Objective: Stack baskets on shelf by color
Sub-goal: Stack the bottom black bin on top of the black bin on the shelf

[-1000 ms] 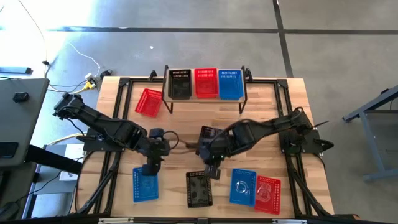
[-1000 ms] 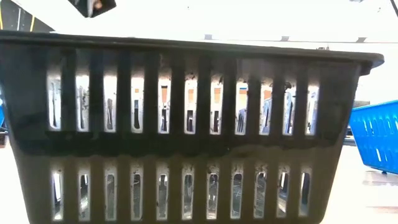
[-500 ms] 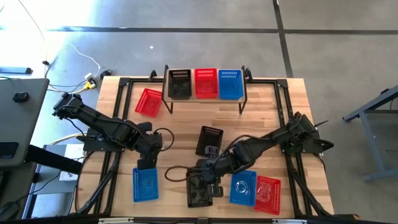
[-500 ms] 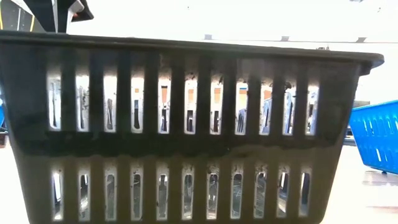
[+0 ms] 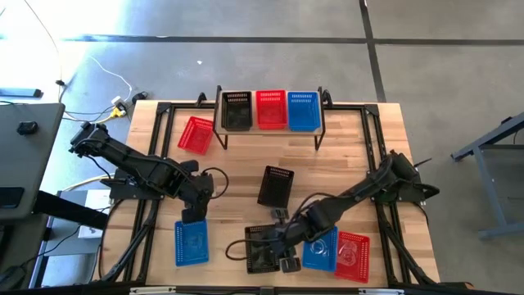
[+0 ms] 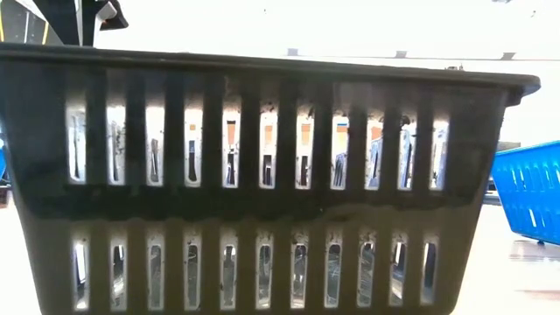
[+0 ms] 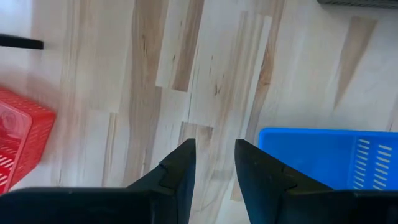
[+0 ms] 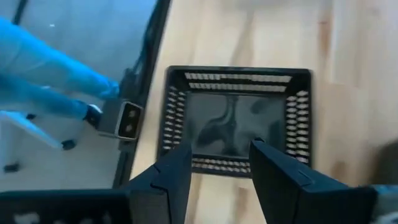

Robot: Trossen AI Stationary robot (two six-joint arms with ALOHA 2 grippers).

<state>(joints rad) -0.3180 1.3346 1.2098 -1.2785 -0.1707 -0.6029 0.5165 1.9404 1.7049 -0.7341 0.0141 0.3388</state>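
Observation:
The shelf (image 5: 270, 131) carries a black (image 5: 237, 110), a red (image 5: 271, 109) and a blue basket (image 5: 302, 111) on its plank. On the table lie a red basket (image 5: 196, 133), a black one (image 5: 276, 186) in the middle, and a blue one (image 5: 191, 242) at the front left. A black one (image 5: 259, 248) lies at the near edge, with a blue (image 5: 322, 246) and a red one (image 5: 353, 256) to its right. My right gripper (image 5: 284, 250) is open over the near black basket (image 8: 236, 118). My left gripper (image 5: 194, 215) is open and empty beside the front-left blue basket (image 7: 329, 162).
The near black basket fills the low view (image 6: 262, 175), with a blue basket (image 6: 529, 192) to its right. A small camera box (image 8: 121, 118) stands at the table's near edge beside this basket. Bare wood lies between the shelf and the middle black basket.
My right gripper has gone from the middle of the table toward the near edge and now stands over the black basket there. The other black basket, which the arm covered a second ago, lies uncovered in the middle of the table.

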